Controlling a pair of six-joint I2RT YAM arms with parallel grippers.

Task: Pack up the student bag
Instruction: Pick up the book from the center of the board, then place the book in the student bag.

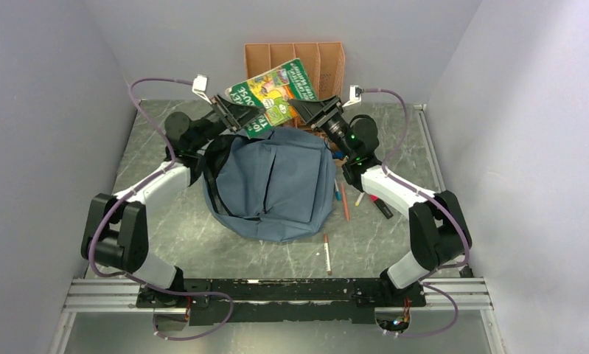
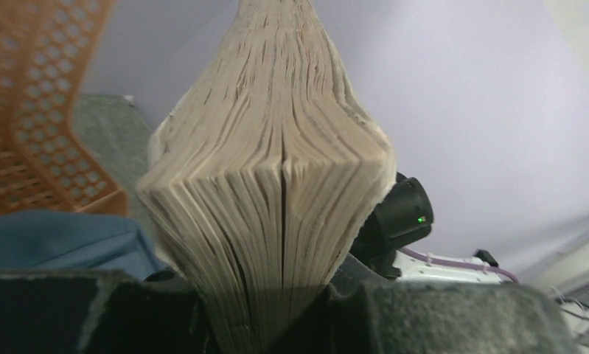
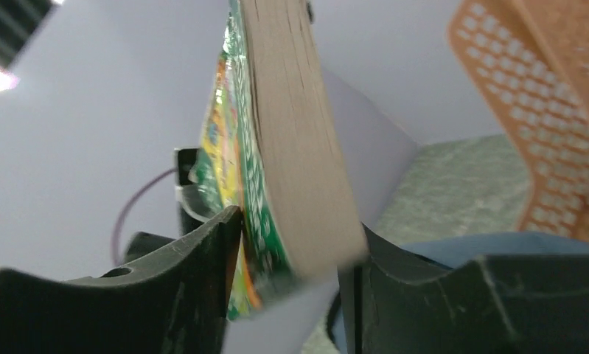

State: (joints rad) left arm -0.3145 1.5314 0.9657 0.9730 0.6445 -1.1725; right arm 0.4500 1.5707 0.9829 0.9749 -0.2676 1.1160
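Note:
The dusty-blue student bag [image 1: 269, 184] lies flat in the middle of the table. It also shows as a blue patch in the left wrist view [image 2: 55, 240] and the right wrist view [image 3: 490, 243]. A thick green-covered book [image 1: 276, 92] is held tilted in the air above the bag's far end. My left gripper [image 1: 236, 114] is shut on its left side, with the fanned page edges [image 2: 276, 162] between its jaws [image 2: 269, 295]. My right gripper [image 1: 313, 110] is opening around its right corner [image 3: 298, 147], with one finger on each face [image 3: 295, 236].
The orange slotted file organizer [image 1: 328, 63] stands against the back wall behind the book [image 2: 33, 110] [image 3: 549, 110]. Several pens [image 1: 344, 199] and markers [image 1: 381, 206] lie right of the bag, and one marker [image 1: 326, 254] lies near its front. Walls close in on both sides.

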